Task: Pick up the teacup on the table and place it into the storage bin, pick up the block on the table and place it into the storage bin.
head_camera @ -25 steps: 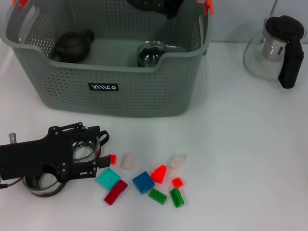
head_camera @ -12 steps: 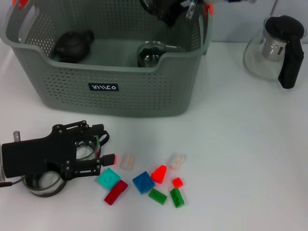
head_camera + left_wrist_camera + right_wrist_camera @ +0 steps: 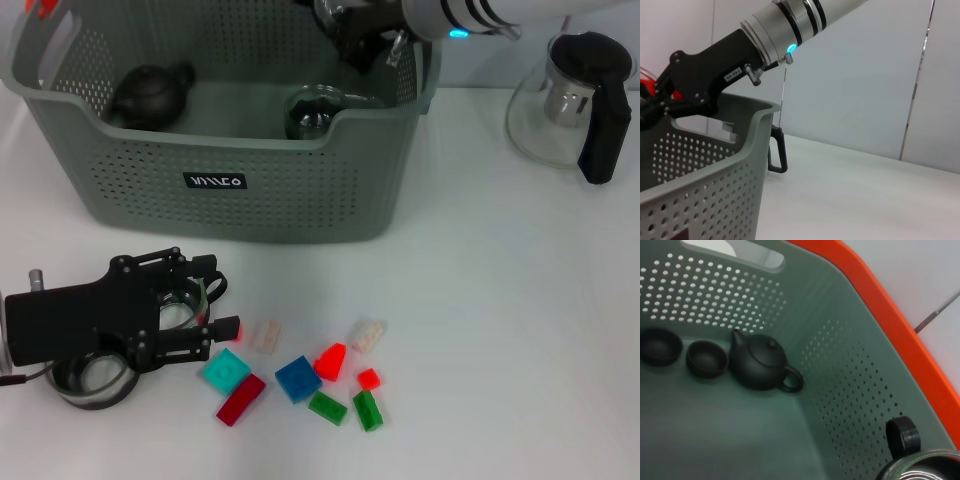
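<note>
The left gripper [image 3: 213,330] hovers low over the table, fingers open near a small red block [image 3: 232,328]; the remaining blocks [image 3: 298,378] lie just beyond its tips. The storage bin [image 3: 300,205] stands farther ahead. The right gripper [image 3: 362,40] hangs over the bin's interior; its fingers are closed on an object.

The left gripper [image 3: 215,335] lies low over the table at the near left, its black body stretched sideways with the fingers pointing toward the robot's right; the two fingers are wide open, with a small red block [image 3: 232,328] near their tips. The right arm [image 3: 470,14] reaches in from the far right, its silver wrist banded in black with a blue light lit, and its black gripper [image 3: 360,30] hangs over the storage bin [image 3: 300,190]'s far right corner.
</note>
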Available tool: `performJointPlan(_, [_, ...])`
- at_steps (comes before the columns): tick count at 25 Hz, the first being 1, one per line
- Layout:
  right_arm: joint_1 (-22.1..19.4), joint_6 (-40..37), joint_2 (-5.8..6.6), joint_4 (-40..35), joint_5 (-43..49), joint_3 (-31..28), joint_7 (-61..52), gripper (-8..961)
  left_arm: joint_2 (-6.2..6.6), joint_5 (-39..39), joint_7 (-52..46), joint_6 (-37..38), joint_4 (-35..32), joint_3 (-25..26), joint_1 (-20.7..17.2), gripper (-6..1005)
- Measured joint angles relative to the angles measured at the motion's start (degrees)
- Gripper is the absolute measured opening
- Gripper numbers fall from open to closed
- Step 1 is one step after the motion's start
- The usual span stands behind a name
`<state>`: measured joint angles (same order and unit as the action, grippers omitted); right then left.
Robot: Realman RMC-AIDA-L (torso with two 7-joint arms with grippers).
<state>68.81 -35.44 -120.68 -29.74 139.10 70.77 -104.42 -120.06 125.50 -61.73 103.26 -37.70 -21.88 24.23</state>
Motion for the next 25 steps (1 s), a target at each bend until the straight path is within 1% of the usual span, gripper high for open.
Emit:
performJointPlan(14, [0.1, -0.3, 0.01, 0.3, -0.6, 3.4, -0.5, 79, 0.0, 0.0, -0.1, -0.1, 0.2, 0.0, 0.3, 798])
performJointPlan(25, [0.3, -2.0, 0.01, 0.1, -0.6, 3.8, -0.9, 85, 0.0, 0.0, -0.1, -0.2, 0.2, 0.0, 0.4, 798])
